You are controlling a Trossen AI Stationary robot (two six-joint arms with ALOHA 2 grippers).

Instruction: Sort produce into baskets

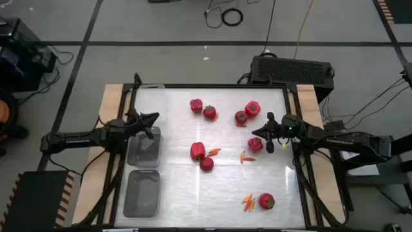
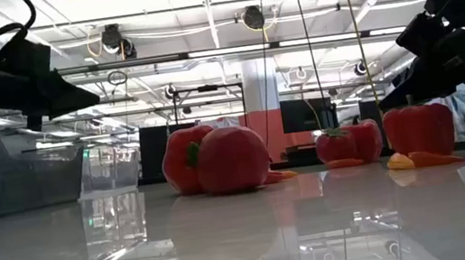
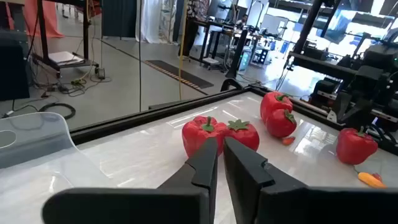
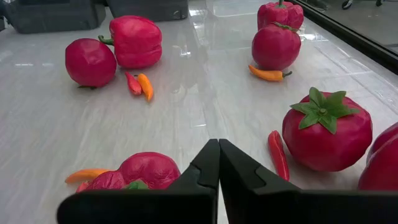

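Red bell peppers and tomatoes lie scattered on the white table: a pair at the far middle (image 1: 203, 109), a pair at the far right (image 1: 247, 112), a pair at the centre (image 1: 201, 156), one pepper (image 1: 255, 144) by my right gripper and one tomato (image 1: 266, 201) near the front. Small orange-red chilies (image 1: 246, 156) lie among them. Three clear bins (image 1: 143, 151) stand in a row along the left side. My left gripper (image 1: 153, 120) hovers shut over the bins. My right gripper (image 1: 269, 133) hovers shut just beyond the lone pepper (image 4: 137, 174).
The black table frame (image 1: 293, 122) runs around the white top. In the right wrist view a tomato (image 4: 326, 130) and a red chili (image 4: 278, 154) lie close ahead. A black box (image 1: 293, 67) sits beyond the far edge. Bare table lies at the front middle (image 1: 193, 200).
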